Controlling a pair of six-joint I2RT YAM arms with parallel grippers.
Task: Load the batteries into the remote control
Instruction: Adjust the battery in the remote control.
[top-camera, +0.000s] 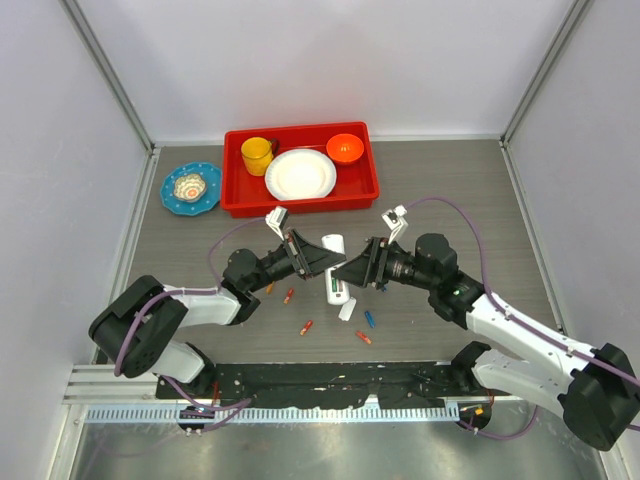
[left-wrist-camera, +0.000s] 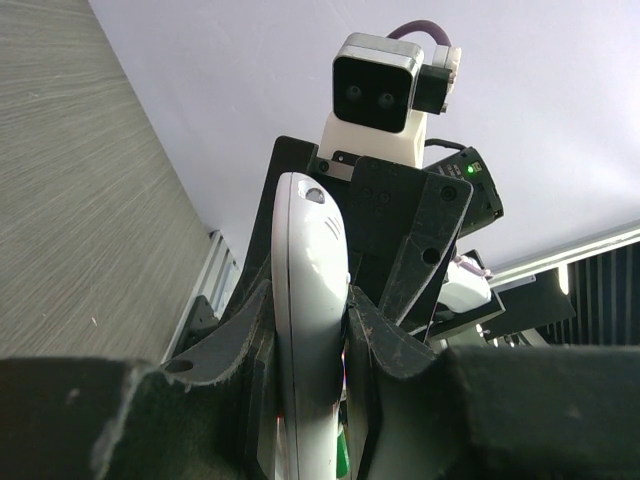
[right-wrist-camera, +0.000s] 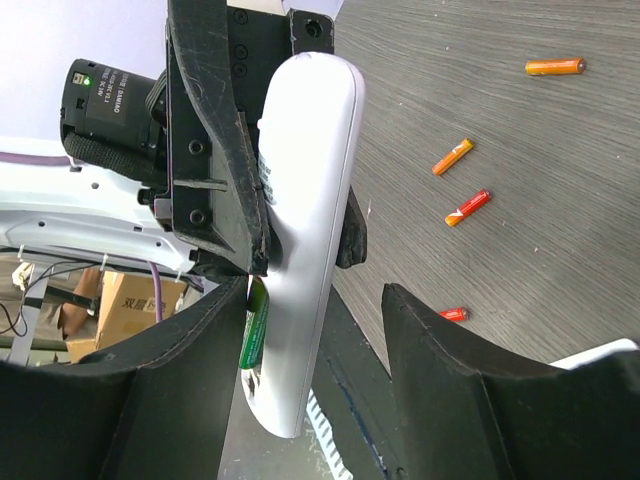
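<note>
The white remote control (top-camera: 336, 285) is held above the table between both arms. My left gripper (top-camera: 324, 259) is shut on its middle; in the left wrist view its fingers (left-wrist-camera: 385, 330) clamp the remote (left-wrist-camera: 310, 260) edge-on. My right gripper (top-camera: 353, 272) is open, and its jaws stand wide on either side of the remote's lower end (right-wrist-camera: 300, 330). A green battery (right-wrist-camera: 254, 326) sits in the remote's back recess, beside my right gripper's left finger (right-wrist-camera: 150, 390). Loose orange-red batteries (top-camera: 306, 327) and a blue battery (top-camera: 369, 319) lie on the table below.
A small white cover piece (top-camera: 347, 310) lies under the remote. A red tray (top-camera: 234, 200) with a yellow cup, a white plate and an orange bowl stands at the back. A blue dish (top-camera: 191, 188) sits left of it. More orange batteries (right-wrist-camera: 468, 207) lie scattered.
</note>
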